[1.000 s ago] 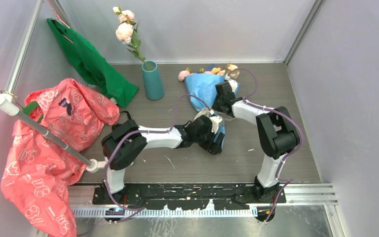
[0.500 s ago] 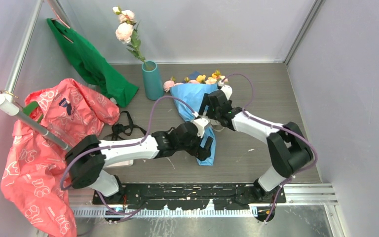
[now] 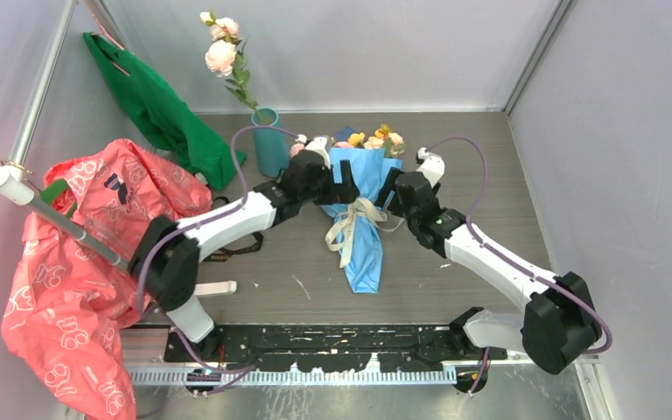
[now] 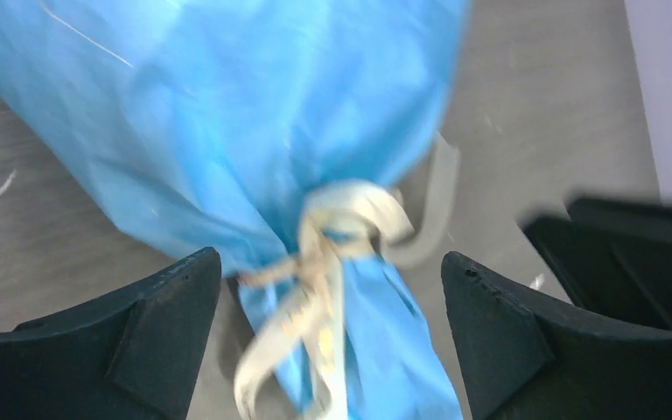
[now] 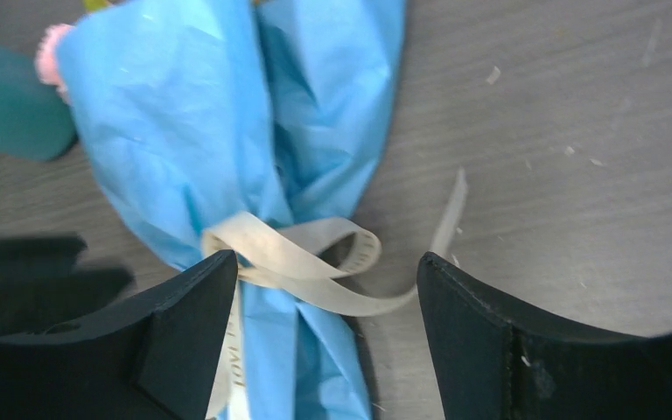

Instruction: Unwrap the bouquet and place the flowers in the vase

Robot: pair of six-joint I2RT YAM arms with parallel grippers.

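The bouquet [image 3: 363, 197] lies flat on the table, a blue paper cone with its narrow tail toward the near edge. A cream ribbon [image 3: 348, 223] ties its waist. Yellow and pink flowers [image 3: 369, 138] show at its far end. My left gripper [image 3: 336, 187] is open at the cone's left side, and my right gripper [image 3: 391, 189] is open at its right. The ribbon knot [image 4: 350, 210] lies ahead of the left gripper [image 4: 330, 256], and ribbon loops [image 5: 315, 258] lie between the fingers of the right gripper [image 5: 328, 258]. Neither holds anything. The teal vase [image 3: 269, 144] carries one pink rose stem [image 3: 221, 52].
A green cloth bag [image 3: 162, 109] leans in the back left corner. A red-pink plastic bag [image 3: 79, 262] hangs over a metal pole [image 3: 70, 229] at the left. A black strap [image 3: 227, 238] lies under my left arm. Grey walls enclose the table.
The bouquet has shifted a little and now lies straight, tail toward the near edge. My left gripper left the tail and moved up to the cone's left side. My right gripper opened and rose.
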